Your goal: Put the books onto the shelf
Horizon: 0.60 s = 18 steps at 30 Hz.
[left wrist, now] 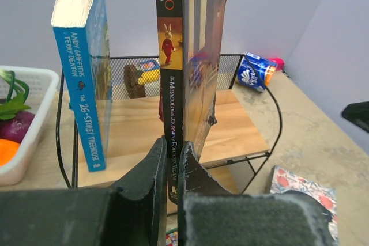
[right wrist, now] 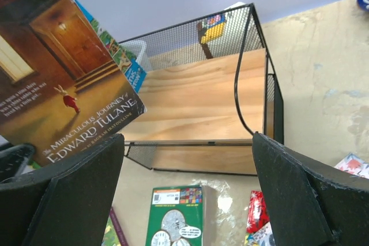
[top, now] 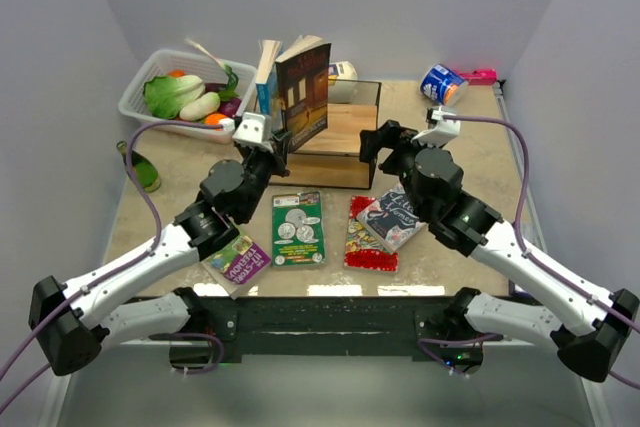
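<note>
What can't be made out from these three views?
- Lower edge of the brown book: in the left wrist view it is hidden by the left gripper, whose jaws are shut on the spine. Whether it touches the shelf is unclear.
- Author name on its spine: left wrist view, cut off by the top edge.
- purple-and-green book: top view, partly under the left arm.
- dark grey book: top view, partly under the right arm.

Bright, even overhead light; soft shadows

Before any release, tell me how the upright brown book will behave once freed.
The brown book is thin and tall, pinched at its lower spine by the left gripper: probably tips unsupported. Its cover bows, so likely floppy.
</note>
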{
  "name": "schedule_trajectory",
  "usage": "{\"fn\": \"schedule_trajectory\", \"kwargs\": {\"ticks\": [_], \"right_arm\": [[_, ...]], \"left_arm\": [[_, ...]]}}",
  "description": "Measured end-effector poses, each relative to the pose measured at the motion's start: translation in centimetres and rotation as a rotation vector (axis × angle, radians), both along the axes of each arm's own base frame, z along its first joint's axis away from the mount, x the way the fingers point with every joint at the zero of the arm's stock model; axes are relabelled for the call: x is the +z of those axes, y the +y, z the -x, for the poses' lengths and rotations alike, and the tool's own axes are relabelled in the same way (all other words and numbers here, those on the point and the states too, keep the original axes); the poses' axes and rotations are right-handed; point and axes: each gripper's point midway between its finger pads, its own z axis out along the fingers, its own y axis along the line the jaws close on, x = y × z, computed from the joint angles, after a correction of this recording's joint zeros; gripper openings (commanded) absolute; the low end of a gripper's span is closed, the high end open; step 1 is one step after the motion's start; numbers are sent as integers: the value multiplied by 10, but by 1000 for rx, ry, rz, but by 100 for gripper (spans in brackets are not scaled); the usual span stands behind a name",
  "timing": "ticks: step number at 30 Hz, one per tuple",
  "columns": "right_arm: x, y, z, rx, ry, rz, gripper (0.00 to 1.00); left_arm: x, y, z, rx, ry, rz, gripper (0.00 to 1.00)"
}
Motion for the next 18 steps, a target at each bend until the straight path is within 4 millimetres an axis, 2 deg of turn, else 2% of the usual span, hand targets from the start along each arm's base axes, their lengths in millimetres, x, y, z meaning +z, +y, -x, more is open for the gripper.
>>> {"fn": "schedule_trajectory", "kwargs": {"ticks": [10, 18], "right_arm": [[-3, -9, -14, -97, 4, 51, 96], [-5, -13, -29, -159, 11, 97, 96]], "left_arm": [[-46, -18, -25, 32, -81, -20, 0], [-71, -16, -40, 111, -161, -19, 0]]}}
